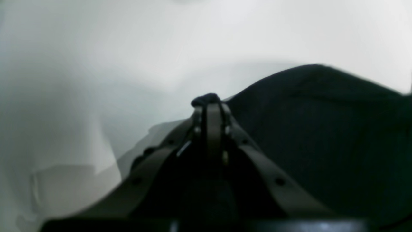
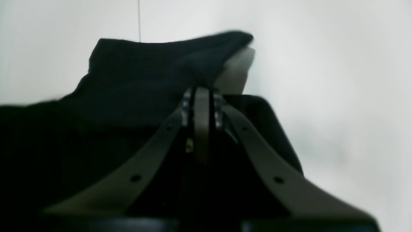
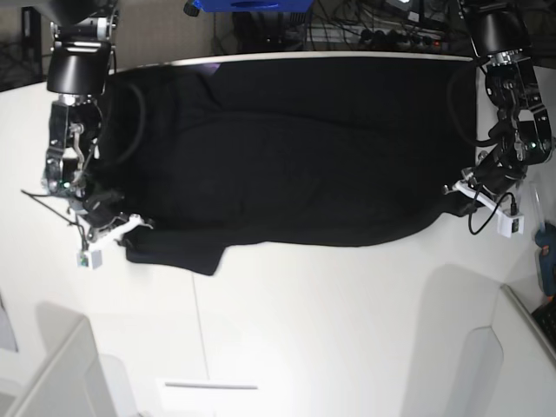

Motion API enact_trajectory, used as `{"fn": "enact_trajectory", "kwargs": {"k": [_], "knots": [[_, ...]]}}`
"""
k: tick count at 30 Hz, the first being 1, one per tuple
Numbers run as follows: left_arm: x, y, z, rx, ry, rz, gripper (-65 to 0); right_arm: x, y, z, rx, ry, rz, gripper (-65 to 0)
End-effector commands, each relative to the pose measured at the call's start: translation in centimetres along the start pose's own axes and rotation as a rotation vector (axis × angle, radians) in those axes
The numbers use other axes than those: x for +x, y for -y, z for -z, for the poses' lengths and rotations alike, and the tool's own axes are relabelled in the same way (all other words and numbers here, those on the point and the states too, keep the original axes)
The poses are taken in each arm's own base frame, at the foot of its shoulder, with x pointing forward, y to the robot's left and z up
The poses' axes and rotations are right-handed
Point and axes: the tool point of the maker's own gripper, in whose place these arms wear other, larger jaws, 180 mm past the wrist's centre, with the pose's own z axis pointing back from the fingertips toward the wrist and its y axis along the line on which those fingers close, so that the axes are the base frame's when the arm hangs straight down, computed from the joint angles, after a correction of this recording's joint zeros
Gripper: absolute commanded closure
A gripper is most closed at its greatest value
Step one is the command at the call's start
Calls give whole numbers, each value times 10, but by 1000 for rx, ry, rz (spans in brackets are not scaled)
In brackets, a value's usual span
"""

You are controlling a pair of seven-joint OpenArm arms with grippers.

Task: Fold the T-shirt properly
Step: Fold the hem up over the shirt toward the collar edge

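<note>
- The T-shirt [image 3: 287, 148] lies spread across the far half of the white table [image 3: 347, 330], plain black side up, reaching the table's far edge.
- In the base view the cloth forms a wide dark rectangle. Its near edge runs roughly level, with one corner [image 3: 195, 259] drooping toward the camera on that view's left.
- My left gripper [image 1: 210, 106] is at the garment's edge on the base view's right [image 3: 459, 187]. Its jaws are fully closed.
- In the left wrist view a small bunch of black fabric [image 1: 206, 99] sits pinched at the tips of those jaws. The rest of the cloth rises in a dark fold to the right of them.
- My right gripper [image 2: 202, 93] is at the opposite edge, on the base view's left [image 3: 130, 224]. Its jaws are likewise fully closed.
- In the right wrist view black fabric passes between those jaw tips and lifts beyond them into a raised flap [image 2: 167, 64]. A pale surface shows just under the flap's far tip.
- Both arms reach in from the table's far corners, one on each side of the garment.
- Both wrist views are blurred. Fabric texture and seam detail cannot be told from them.
</note>
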Motion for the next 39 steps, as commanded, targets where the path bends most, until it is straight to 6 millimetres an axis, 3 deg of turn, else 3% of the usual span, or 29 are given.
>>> {"fn": "enact_trajectory", "kwargs": {"k": [1, 7, 12, 20, 28, 34, 39], "knots": [[16, 1, -7, -4, 45, 25, 0, 24, -1, -6, 6, 70, -14, 0], [1, 7, -20, -5, 27, 74, 0, 9, -8, -22, 16, 74, -44, 0], [-10, 12, -29, -9, 13, 102, 0, 2, 9, -40, -24, 75, -14, 0], [-29, 8, -32, 0, -30, 99, 0, -5, 16, -61, -52, 78, -22, 0], [-29, 22, -46, -19, -14, 151, 0, -17, 13, -72, -51, 68, -44, 0], [-22, -1, -67, -7, 29, 102, 0, -18, 26, -90, -89, 85, -36, 0], [-30, 1, -71, -36, -5, 126, 0, -20, 29, -101, -106, 71, -43, 0]]}}
